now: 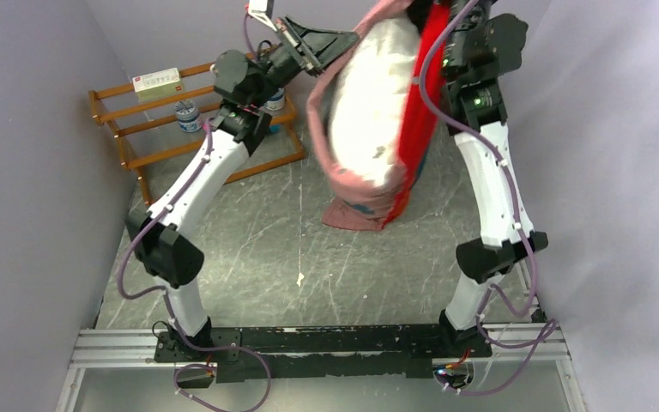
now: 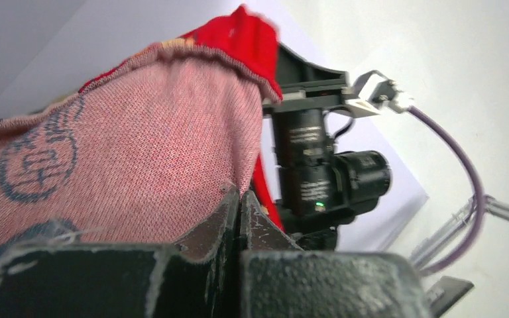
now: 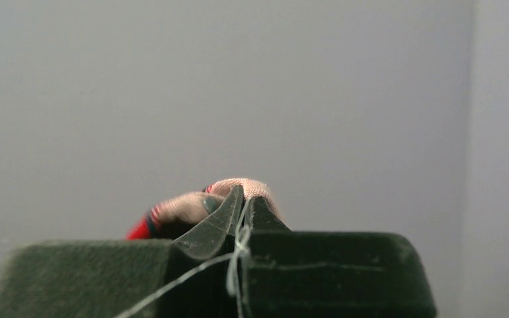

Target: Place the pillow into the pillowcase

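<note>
Both arms are up at the far side of the table point(image 1: 309, 257), a bit right of centre. The left gripper point(image 2: 240, 199) is clamped tight on the pillowcase point(image 1: 356, 184) hem, and the right gripper point(image 3: 244, 202) pinches the hem too. The pillow point(image 1: 377, 103) sits inside the hanging case, white showing through the open mouth.

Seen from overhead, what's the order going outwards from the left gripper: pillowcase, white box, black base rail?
1. pillowcase, pinched by the left gripper, top middle.
2. white box, on the wooden rack, far left.
3. black base rail, along the bottom.
</note>
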Controlling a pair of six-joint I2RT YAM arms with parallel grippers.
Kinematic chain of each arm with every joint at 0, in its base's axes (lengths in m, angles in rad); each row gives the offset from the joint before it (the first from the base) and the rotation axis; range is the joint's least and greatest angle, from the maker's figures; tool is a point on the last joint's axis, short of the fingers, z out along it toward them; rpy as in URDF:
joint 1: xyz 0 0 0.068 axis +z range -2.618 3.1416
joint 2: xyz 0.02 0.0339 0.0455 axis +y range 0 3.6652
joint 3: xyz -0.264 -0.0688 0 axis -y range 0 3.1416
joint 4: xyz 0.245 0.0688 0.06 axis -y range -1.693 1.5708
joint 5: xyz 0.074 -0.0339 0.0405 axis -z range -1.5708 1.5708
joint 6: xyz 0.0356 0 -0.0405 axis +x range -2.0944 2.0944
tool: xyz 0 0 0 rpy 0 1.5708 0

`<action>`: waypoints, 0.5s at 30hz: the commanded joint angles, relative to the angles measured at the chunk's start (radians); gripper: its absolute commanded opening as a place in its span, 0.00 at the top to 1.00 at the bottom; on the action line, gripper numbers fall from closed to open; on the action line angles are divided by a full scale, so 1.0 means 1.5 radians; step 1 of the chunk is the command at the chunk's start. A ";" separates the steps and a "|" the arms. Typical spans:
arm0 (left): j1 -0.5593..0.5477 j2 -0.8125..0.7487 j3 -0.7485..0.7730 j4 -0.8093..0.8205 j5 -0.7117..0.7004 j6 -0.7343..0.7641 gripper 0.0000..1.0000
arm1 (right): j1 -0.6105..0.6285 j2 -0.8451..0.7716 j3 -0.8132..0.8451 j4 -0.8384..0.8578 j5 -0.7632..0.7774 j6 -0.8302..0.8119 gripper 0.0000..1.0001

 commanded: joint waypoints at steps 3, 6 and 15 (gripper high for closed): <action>-0.034 0.110 0.229 -0.039 -0.087 0.026 0.95 | -0.209 0.044 0.121 0.104 -0.114 0.143 1.00; -0.043 0.197 0.347 -0.040 -0.109 -0.003 0.95 | -0.262 0.065 0.155 0.120 -0.121 0.205 1.00; 0.022 0.082 0.186 -0.125 -0.070 0.095 0.95 | -0.271 0.043 0.079 0.057 -0.425 0.494 1.00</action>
